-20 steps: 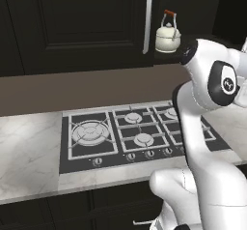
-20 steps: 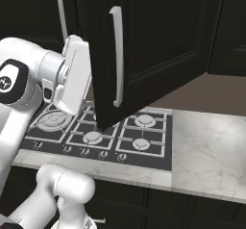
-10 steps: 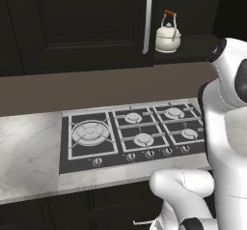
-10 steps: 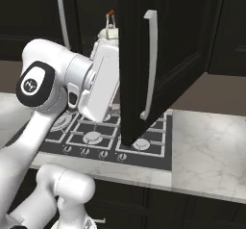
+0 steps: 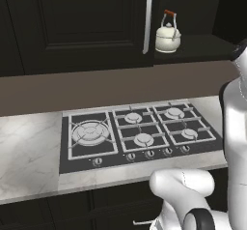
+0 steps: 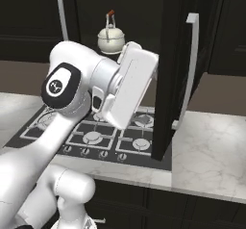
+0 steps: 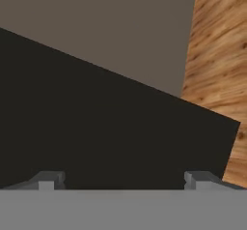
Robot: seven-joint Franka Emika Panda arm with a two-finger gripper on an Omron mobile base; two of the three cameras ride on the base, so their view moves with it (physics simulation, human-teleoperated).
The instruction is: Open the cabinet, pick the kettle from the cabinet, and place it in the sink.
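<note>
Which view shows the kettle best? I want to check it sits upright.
The left base view: the kettle stands clear and upright on the open cabinet shelf, handle raised. The right base view shows it too, just above the arm. The hand view faces a dark panel.

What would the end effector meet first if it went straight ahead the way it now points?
Probably the dark face of the open cabinet door, which lies right ahead of the open end effector in the hand view. How near it is cannot be told.
</note>
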